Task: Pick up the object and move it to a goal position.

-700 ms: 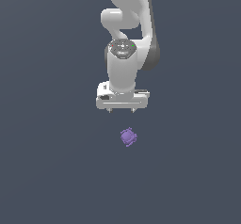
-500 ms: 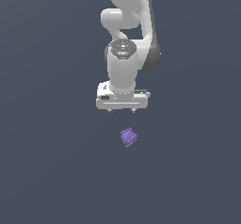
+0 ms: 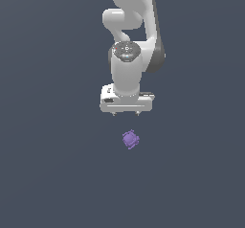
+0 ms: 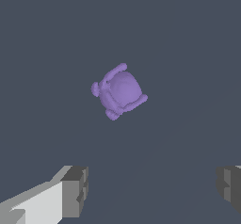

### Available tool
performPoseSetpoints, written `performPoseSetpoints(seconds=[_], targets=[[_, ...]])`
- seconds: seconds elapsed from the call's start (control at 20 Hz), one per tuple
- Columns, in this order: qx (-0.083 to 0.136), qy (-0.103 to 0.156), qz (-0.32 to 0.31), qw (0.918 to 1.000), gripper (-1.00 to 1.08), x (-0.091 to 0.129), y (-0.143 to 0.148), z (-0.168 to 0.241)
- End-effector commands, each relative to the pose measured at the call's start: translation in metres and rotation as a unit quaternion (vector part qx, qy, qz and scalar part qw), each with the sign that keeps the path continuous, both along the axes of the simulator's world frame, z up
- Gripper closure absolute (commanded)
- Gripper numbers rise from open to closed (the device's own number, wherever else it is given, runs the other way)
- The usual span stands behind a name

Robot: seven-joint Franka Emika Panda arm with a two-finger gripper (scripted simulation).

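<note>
White arm (image 3: pixel 131 40) hangs down from above, wrist vertical, gripper (image 3: pixel 125 113) pointing straight down at a plain dark grey floor (image 3: pixel 48 174). Fingers spread wide apart, nothing between them. In the wrist view both fingertips (image 4: pixel 75 190) show at the frame's edges with a big gap of bare floor between; grey pads face each other, one finger with its white body visible, the other only partly in frame.

Object (image 3: pixel 130 139) is a small purple lumpy thing with little knobs, far smaller than the gripper. It lies on the floor below the gripper, apart from it, not touched. In the exterior view it sits just under the fingertips and slightly toward the exterior view's right of the gripper's midline. In the wrist view the object (image 4: pixel 118 91) shows as a rounded body with short stubby prongs sticking out around it, turned at an angle to the line between the fingers. It lies ahead of the finger gap, not between the pads; roughly centred between the two fingers sideways, a bit nearer the white-bodied one.

Gripper height above the floor: clear gap visible in the exterior view, tips not at object level. Cannot tell which face of the object is up.
</note>
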State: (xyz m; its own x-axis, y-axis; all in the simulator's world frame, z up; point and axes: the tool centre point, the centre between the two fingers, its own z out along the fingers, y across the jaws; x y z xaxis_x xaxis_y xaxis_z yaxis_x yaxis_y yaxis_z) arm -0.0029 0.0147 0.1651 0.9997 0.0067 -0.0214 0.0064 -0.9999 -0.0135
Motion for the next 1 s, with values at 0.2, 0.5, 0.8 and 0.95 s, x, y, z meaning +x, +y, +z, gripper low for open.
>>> performPoseSetpoints(seconds=[0.2,0.5,0.8,0.95], targets=[[-0.001,-0.001,0.019,0.9998,-0.92,0.004,0.001,-0.004],[-0.003,-0.002,0.068,0.9977,-0.92,0.015,0.005,-0.016],[-0.005,-0.005,0.145,0.9895,-0.92,0.032,0.012,-0.035],[-0.005,-0.007,0.187,0.9824,-0.92,0.04,0.016,-0.046]])
